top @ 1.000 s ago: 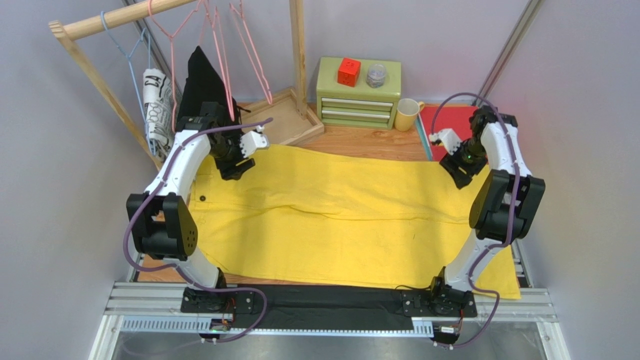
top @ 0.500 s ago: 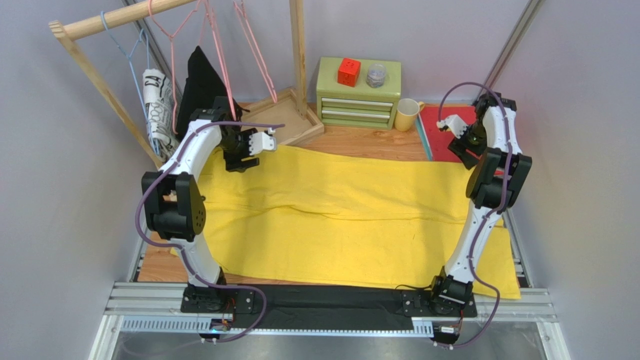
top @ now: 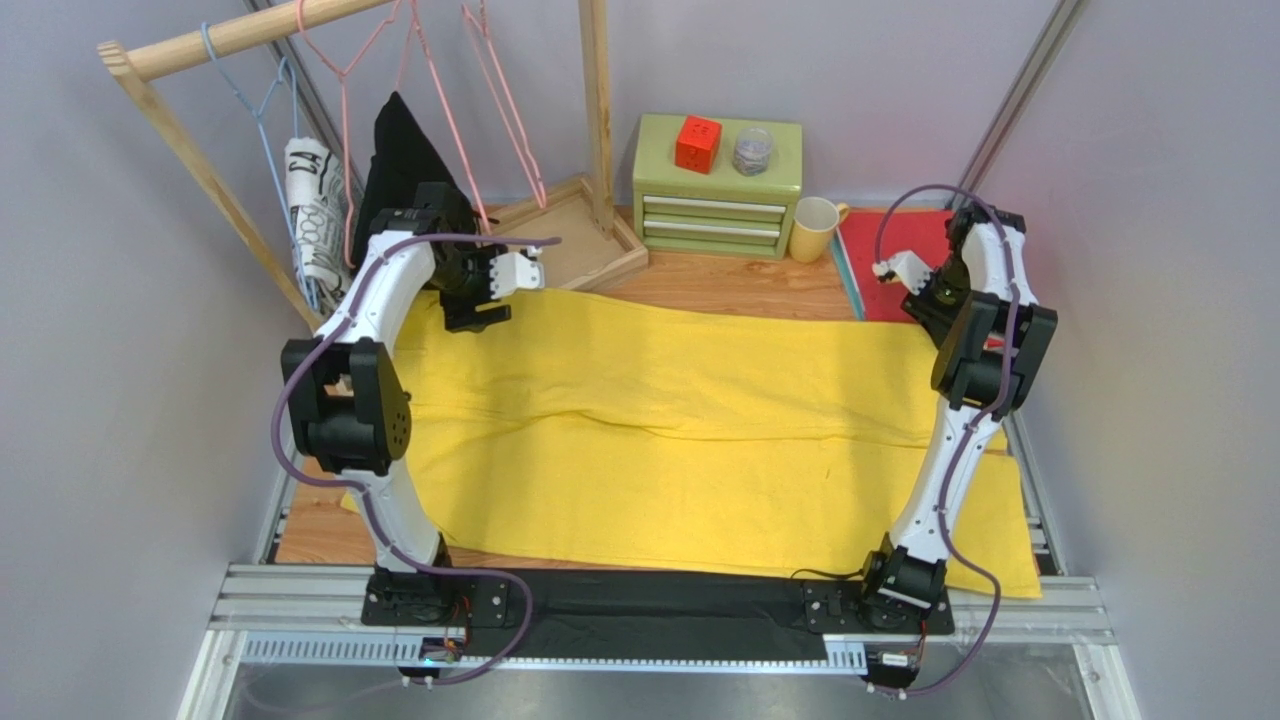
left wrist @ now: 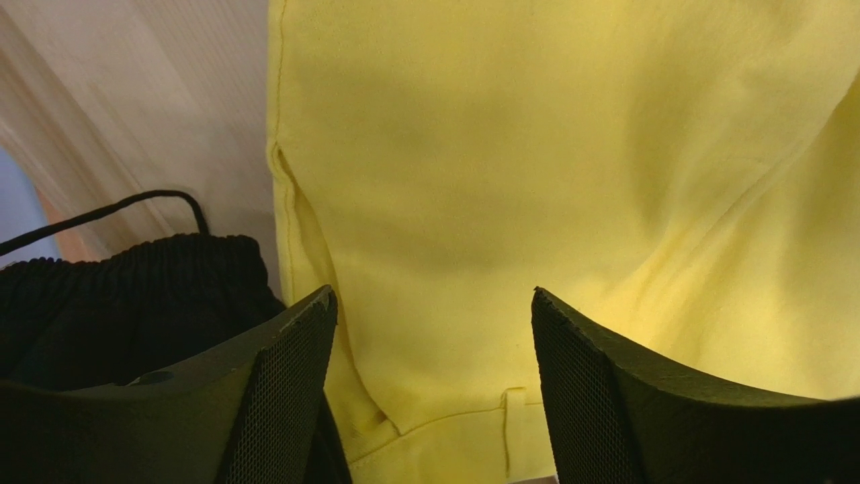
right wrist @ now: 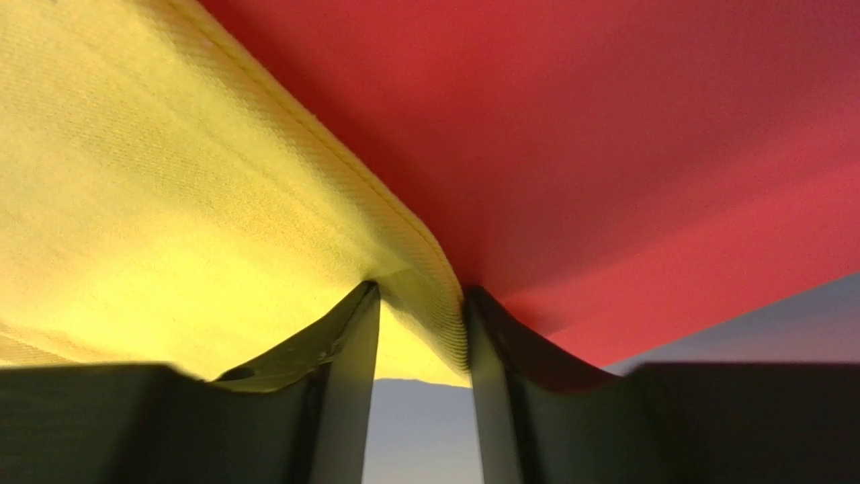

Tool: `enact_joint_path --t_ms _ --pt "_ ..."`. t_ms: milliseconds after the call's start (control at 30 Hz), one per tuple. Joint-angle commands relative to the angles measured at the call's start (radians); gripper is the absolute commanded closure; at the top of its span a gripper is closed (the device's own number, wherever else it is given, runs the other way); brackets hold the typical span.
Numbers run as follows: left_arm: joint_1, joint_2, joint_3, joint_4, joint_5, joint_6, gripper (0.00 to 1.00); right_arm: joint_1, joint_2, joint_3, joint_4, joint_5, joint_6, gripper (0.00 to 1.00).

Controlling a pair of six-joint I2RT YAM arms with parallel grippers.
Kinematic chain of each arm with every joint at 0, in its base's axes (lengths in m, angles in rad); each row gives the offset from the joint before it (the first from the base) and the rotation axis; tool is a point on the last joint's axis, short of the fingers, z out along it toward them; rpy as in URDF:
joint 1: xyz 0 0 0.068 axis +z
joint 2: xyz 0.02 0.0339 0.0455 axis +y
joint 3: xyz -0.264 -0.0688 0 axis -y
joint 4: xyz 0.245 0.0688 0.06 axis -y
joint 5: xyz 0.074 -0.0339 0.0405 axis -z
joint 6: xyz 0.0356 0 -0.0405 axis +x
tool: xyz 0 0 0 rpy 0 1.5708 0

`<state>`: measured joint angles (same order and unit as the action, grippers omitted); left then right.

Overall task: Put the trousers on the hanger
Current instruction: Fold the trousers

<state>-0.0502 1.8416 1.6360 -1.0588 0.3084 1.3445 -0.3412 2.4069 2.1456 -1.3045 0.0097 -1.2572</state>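
Observation:
The yellow trousers [top: 676, 420] lie spread flat across the table, waistband at the left. My left gripper [top: 484, 294] hovers open over the far left waistband corner. In the left wrist view [left wrist: 432, 297] its jaws stand wide apart over the yellow cloth [left wrist: 505, 151] and a belt loop. My right gripper [top: 914, 285] is at the far right corner. In the right wrist view [right wrist: 416, 292] it is closing on the hem of a trouser leg [right wrist: 151, 202]. Several pink hangers [top: 511, 120] hang from the wooden rail at the back left.
A light blue hanger [top: 248, 98], a patterned garment [top: 313, 210] and a black garment [top: 398, 165] hang on the rail; the black garment also shows in the left wrist view [left wrist: 111, 292]. A wooden tray [top: 579, 240], green drawers [top: 717, 188], a mug [top: 813, 228] and a red board [top: 887, 240] stand behind.
Both grippers have moved towards the back of the table. The right one is now closing on the far right hem. The far edge of the trousers has stayed in place.

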Motion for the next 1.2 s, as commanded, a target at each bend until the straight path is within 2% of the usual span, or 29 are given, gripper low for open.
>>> enact_joint_path --t_ms 0,167,233,467,567,700,767,867,900,967,1000,1100,1167 --pt "0.013 0.051 0.08 -0.026 0.011 0.085 0.24 0.001 -0.015 -0.012 0.031 0.009 -0.037 0.71" --pt "0.013 0.151 0.188 -0.035 -0.04 0.107 0.27 0.001 -0.032 -0.023 0.028 0.022 -0.051 0.95" --pt "0.013 0.174 0.205 -0.018 -0.046 0.113 0.27 0.001 -0.038 -0.026 0.027 0.024 -0.05 1.0" --pt "0.013 0.248 0.28 0.011 -0.069 0.163 0.23 0.002 -0.054 -0.039 0.03 0.015 -0.039 1.0" --pt "0.013 0.298 0.32 0.008 -0.123 0.192 0.21 0.002 -0.058 -0.052 0.03 0.016 -0.036 1.0" --pt "0.013 0.36 0.373 -0.079 -0.172 0.237 0.21 0.004 -0.066 -0.064 0.042 0.025 -0.039 1.0" --pt "0.016 0.389 0.418 -0.116 -0.172 0.245 0.24 0.004 -0.074 -0.067 0.048 0.029 -0.036 1.0" --pt "0.018 0.409 0.447 -0.153 -0.178 0.254 0.41 0.004 -0.089 -0.069 0.056 0.021 -0.033 1.0" --pt "0.018 0.41 0.449 -0.161 -0.178 0.257 0.57 0.004 -0.094 -0.069 0.056 0.021 -0.033 1.0" --pt "0.018 0.4 0.45 -0.171 -0.154 0.266 0.7 0.004 -0.113 -0.069 0.056 0.015 -0.033 1.0" --pt "0.018 0.39 0.449 -0.187 -0.141 0.268 0.81 0.002 -0.121 -0.069 0.053 0.015 -0.033 1.0" --pt "0.015 0.34 0.435 -0.22 -0.109 0.268 1.0 -0.001 -0.163 -0.076 0.039 0.004 -0.033 1.0" --pt "0.015 0.272 0.386 -0.219 -0.094 0.263 1.0 -0.004 -0.204 -0.09 0.034 -0.032 -0.034 1.0"
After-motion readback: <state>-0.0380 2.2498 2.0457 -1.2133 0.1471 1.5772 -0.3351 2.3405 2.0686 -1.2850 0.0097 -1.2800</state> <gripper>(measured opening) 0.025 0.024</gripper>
